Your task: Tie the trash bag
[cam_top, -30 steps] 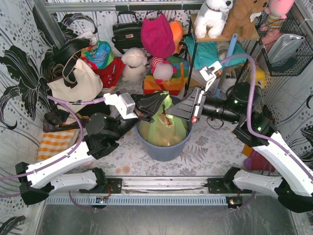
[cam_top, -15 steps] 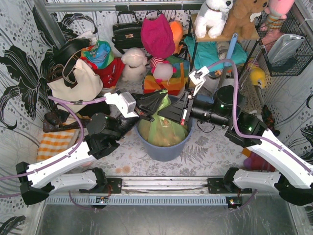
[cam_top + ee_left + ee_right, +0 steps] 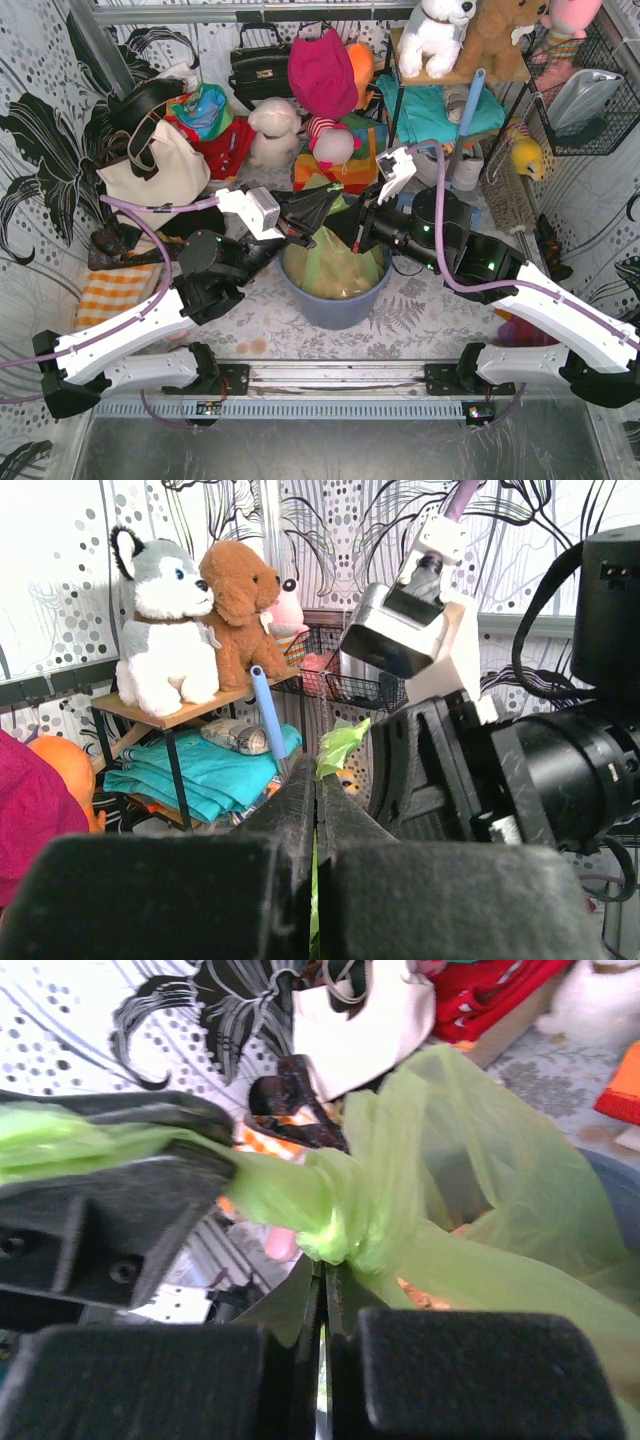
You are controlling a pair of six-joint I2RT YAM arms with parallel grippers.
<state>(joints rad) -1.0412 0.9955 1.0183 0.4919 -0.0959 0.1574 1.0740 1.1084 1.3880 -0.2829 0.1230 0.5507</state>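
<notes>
The round blue plastic bin (image 3: 335,312) sits beneath both pairs of fingers and holds the thin translucent lime-green plastic trash bag (image 3: 335,268), its neck drawn up between them. The left gripper (image 3: 316,780) and right gripper (image 3: 322,1278) each pinch a tail of bag plastic. A small knot (image 3: 335,1232) lies just beyond the right fingertips; pulling the tails apart evenly and slowly should cinch it without tearing

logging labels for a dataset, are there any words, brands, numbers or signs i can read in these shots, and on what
No text can be read in any view.
The small white label on the body of the right gripper is too blurred to read.
The trash bag, blue bin, black handbag and cream tote bag show no print.
</notes>
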